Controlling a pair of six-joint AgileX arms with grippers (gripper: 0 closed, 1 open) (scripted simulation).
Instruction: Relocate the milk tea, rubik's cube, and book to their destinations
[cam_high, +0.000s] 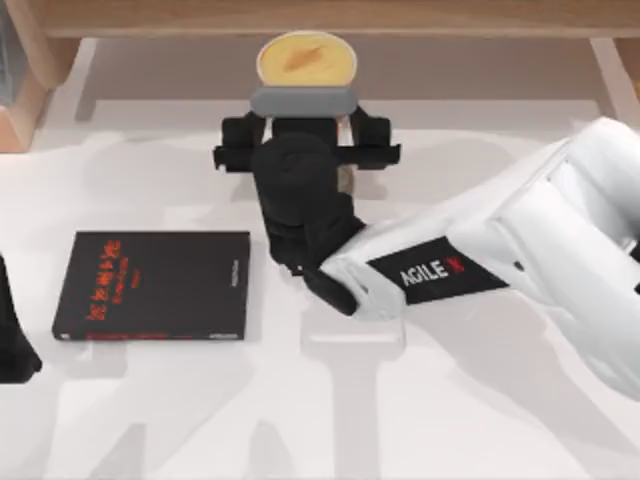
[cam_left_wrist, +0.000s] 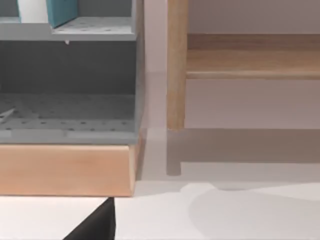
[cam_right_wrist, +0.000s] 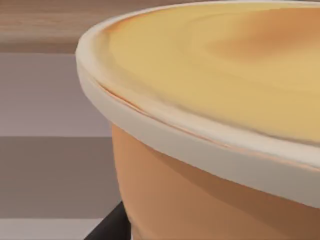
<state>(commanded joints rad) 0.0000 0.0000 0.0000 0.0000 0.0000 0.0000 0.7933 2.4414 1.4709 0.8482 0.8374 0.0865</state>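
The milk tea (cam_high: 305, 58) is an orange-tan cup with a pale yellow round lid, at the back middle of the table just in front of the wooden shelf. My right gripper (cam_high: 305, 152) reaches in from the right and straddles the cup below its lid. In the right wrist view the milk tea (cam_right_wrist: 210, 130) is very close, with one black finger (cam_right_wrist: 107, 227) against its side. The book (cam_left_wrist: 62, 10), black with red lettering, lies flat at the left of the table. The rubik's cube is out of view. My left arm (cam_high: 12, 335) is parked at the table's left edge.
A blue book with white page edges stands in the upper tier of a grey rack. A wooden shelf (cam_high: 320, 15) runs along the back, and its post (cam_left_wrist: 176, 65) stands beside the grey rack (cam_left_wrist: 70, 115) on a wooden base.
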